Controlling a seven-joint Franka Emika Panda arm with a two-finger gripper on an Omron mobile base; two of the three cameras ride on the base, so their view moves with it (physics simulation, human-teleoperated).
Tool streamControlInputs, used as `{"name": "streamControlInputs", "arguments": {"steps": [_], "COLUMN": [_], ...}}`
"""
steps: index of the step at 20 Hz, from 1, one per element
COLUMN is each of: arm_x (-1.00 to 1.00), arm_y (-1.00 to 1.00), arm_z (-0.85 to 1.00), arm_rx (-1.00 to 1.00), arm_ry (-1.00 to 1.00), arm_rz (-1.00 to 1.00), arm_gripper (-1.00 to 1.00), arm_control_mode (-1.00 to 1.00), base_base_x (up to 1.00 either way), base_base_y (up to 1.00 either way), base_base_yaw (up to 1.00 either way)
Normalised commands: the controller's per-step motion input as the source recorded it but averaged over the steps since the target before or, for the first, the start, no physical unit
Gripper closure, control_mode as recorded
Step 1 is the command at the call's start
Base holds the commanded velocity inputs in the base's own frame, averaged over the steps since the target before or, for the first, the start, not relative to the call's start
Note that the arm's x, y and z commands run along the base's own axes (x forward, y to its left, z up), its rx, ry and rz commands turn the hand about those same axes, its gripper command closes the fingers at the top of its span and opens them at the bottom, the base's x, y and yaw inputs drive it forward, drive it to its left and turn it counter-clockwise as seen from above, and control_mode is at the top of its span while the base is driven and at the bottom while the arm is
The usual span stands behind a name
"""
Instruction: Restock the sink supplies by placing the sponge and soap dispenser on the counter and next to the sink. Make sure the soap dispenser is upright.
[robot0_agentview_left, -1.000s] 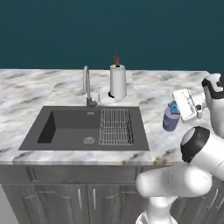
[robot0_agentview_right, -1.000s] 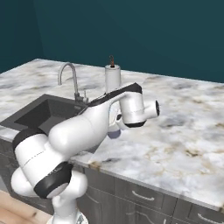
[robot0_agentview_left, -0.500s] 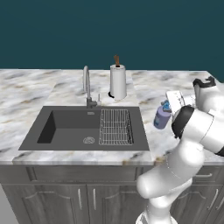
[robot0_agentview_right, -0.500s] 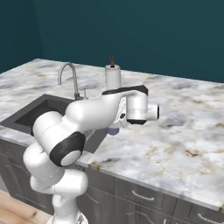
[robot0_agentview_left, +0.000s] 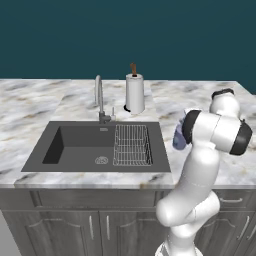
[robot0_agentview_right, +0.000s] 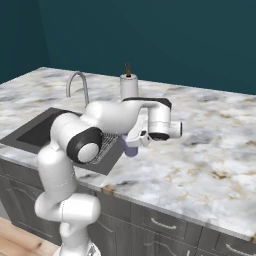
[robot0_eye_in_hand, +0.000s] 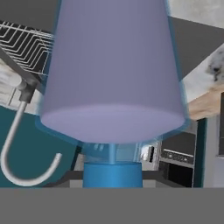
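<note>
The soap bottle (robot0_eye_in_hand: 111, 65) is a rounded lavender-grey body with a clear shoulder and a blue pump collar. In the hand view it looms close, wide body toward the top and blue collar at the bottom edge, so it lies along the gripper's axis. In the left base view the bottle (robot0_agentview_left: 179, 139) shows as a small lavender shape with a bluish rim, just right of the sink's right edge and partly behind the arm's dark elbow. In the right base view it (robot0_agentview_right: 130, 148) hangs under the white hand, low over the table near the sink's near right corner; whether it touches the marble cannot be told. It looks tilted rather than upright.

The gripper (robot0_agentview_right: 140, 141) is clenched on the bottle, jaws narrowed as far as they go around it, the fingers themselves hidden by the hand and bottle.

The sink (robot0_agentview_left: 75, 145) is a dark grey basin set into the table (robot0_agentview_left: 30, 107), with a wire rack (robot0_agentview_left: 132, 145) in its right half and a round drain beside it. A chrome faucet (robot0_agentview_left: 100, 100) stands at its back edge, and a white paper towel roll (robot0_agentview_left: 135, 94) stands upright behind the sink's back right corner. Dark cabinets run under the table's front edge.
</note>
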Motion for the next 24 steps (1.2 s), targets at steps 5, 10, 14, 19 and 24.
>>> {"name": "streamControlInputs", "arguments": {"steps": [5,10,14,19,24], "arm_x": [0.33,0.48,0.49,0.34,0.1], "arm_y": [0.0,0.0,0.0,0.0,-0.01], "arm_z": [-0.3,-0.15,-0.11,-0.23,-0.37], "arm_rx": [-0.01,0.0,0.0,0.0,0.0], "arm_ry": [0.07,0.01,0.0,0.02,0.03], "arm_rz": [0.01,0.01,0.02,0.02,0.02], "arm_gripper": [1.0,1.0,1.0,1.0,1.0], "arm_control_mode": [-1.0,-1.0,-1.0,-1.0,-1.0], "base_base_x": [0.0,0.0,0.0,0.0,0.0], "base_base_y": [0.0,0.0,0.0,0.0,0.0], "base_base_yaw": [0.0,0.0,0.0,0.0,0.0]}}
